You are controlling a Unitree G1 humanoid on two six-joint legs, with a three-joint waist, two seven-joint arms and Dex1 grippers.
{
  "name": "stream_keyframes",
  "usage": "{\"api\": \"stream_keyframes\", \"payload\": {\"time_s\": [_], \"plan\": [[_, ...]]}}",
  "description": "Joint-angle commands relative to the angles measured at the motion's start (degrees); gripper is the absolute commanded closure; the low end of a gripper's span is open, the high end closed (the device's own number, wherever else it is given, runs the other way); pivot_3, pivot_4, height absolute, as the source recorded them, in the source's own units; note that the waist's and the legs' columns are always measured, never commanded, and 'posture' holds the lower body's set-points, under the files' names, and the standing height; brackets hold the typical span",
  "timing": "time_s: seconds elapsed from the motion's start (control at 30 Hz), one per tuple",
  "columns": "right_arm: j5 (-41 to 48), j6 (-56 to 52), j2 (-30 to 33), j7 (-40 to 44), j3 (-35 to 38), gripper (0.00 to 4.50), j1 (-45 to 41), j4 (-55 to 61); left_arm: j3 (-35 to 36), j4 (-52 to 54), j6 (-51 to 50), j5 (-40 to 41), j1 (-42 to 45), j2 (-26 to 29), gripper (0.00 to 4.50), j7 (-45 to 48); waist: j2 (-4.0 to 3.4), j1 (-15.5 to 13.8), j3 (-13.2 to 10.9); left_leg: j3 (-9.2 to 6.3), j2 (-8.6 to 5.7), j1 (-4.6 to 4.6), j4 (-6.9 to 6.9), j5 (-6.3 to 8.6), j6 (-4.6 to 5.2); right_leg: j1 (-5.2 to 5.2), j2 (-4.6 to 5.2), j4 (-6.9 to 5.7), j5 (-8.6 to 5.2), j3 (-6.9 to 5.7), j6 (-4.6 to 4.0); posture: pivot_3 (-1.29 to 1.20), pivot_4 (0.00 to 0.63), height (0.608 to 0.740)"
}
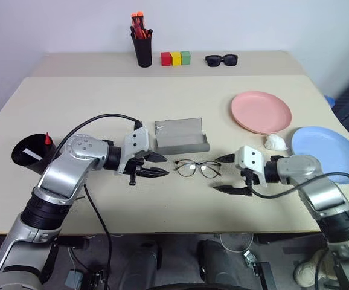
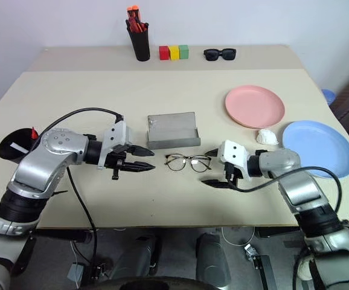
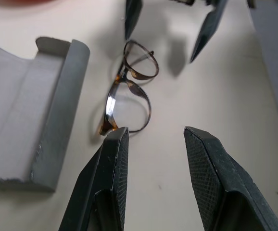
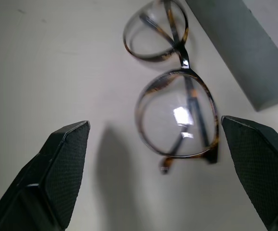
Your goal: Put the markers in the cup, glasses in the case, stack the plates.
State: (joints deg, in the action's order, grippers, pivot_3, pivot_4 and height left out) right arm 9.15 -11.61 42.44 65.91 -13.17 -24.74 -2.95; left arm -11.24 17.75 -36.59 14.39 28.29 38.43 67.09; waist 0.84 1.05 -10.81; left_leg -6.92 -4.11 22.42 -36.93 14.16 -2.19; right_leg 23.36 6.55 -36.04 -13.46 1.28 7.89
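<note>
The wire-rimmed glasses (image 1: 197,168) lie folded on the table just in front of the open grey case (image 1: 180,136). My left gripper (image 1: 162,165) is open and empty, a short way left of the glasses and pointing at them. From the right, my right gripper (image 1: 218,174) stands wide open, its fingertips flanking the glasses' right end without touching. The black cup (image 1: 32,151) at the far left holds the markers: a red tip (image 1: 47,139) and a white barrel (image 1: 32,154) show. The pink plate (image 1: 261,112) and blue plate (image 1: 327,150) lie side by side, apart, at the right.
A small crumpled white thing (image 1: 275,142) sits between the plates. Along the back stand a black pen holder (image 1: 142,45) with orange-tipped pens, three coloured blocks (image 1: 175,58) and black sunglasses (image 1: 221,60). The table's front edge runs close below both grippers.
</note>
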Motion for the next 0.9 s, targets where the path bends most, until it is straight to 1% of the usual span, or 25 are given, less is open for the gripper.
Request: {"api": "stream_keyframes", "payload": {"time_s": [0.03,0.17,0.3,0.4,0.57,0.7,0.9], "plan": [[-2.33,-0.84,-1.53,-0.65,-1.41,0.00,-4.24,1.32,-0.05,5.45,-1.81,0.31,-1.87,0.84,2.70,-3.36,-0.01,0.06,-0.01,0.00,0.01,0.00,0.04,0.00,0.00,0.03,-0.01,-0.02,0.00,0.00,0.00,0.00,0.150,0.740],[-0.55,-4.98,-1.69,0.56,-1.08,0.00,-5.83,5.57,-0.51,7.56,-3.27,0.76,-3.69,0.53,2.70,-6.13,-0.01,-0.36,-0.01,-0.02,0.00,0.02,0.08,0.00,0.00,0.05,0.01,-0.02,0.00,0.00,0.00,0.00,0.150,0.740],[2.15,-15.96,0.79,4.66,-2.27,0.00,-7.62,10.67,-0.92,8.01,-4.32,1.25,-5.11,-0.78,2.70,-8.84,-0.01,-0.34,-0.01,-0.04,-0.02,0.03,0.02,0.00,0.00,-0.01,0.02,0.02,0.00,0.00,0.00,0.00,0.150,0.740],[2.15,-19.51,2.03,5.85,-2.90,0.00,-8.07,11.75,-1.29,7.31,-4.47,1.34,-5.15,-1.52,2.70,-10.29,-0.01,-0.35,-0.01,-0.04,-0.01,0.03,0.03,0.01,0.00,0.01,0.02,0.02,0.00,-0.01,-0.01,0.00,0.150,0.740],[2.09,-22.32,2.34,7.05,-3.86,0.00,-8.54,11.82,-1.01,6.56,-4.68,2.43,-4.72,-1.21,2.70,-10.63,-0.01,-0.25,-0.01,-0.03,-0.01,0.03,0.04,0.01,0.00,0.01,0.02,0.03,-0.01,-0.01,-0.01,0.00,0.150,0.740],[1.75,-23.01,1.03,7.10,-4.66,0.00,-9.88,10.05,-0.91,6.83,-4.43,3.23,-5.34,-0.22,2.70,-10.08,-0.02,-0.21,-0.01,-0.02,-0.01,0.03,0.06,0.01,0.00,0.04,0.02,0.02,-0.01,-0.01,-0.01,0.00,0.150,0.740],[1.28,-21.81,-2.74,6.69,-5.93,0.00,-12.71,5.00,-1.91,7.69,-3.50,2.76,-6.60,0.61,2.70,-10.56,-0.01,-0.23,-0.01,-0.01,-0.01,0.03,0.06,0.01,0.00,0.04,0.02,0.03,-0.01,-0.01,-0.01,0.00,0.150,0.740]]}}
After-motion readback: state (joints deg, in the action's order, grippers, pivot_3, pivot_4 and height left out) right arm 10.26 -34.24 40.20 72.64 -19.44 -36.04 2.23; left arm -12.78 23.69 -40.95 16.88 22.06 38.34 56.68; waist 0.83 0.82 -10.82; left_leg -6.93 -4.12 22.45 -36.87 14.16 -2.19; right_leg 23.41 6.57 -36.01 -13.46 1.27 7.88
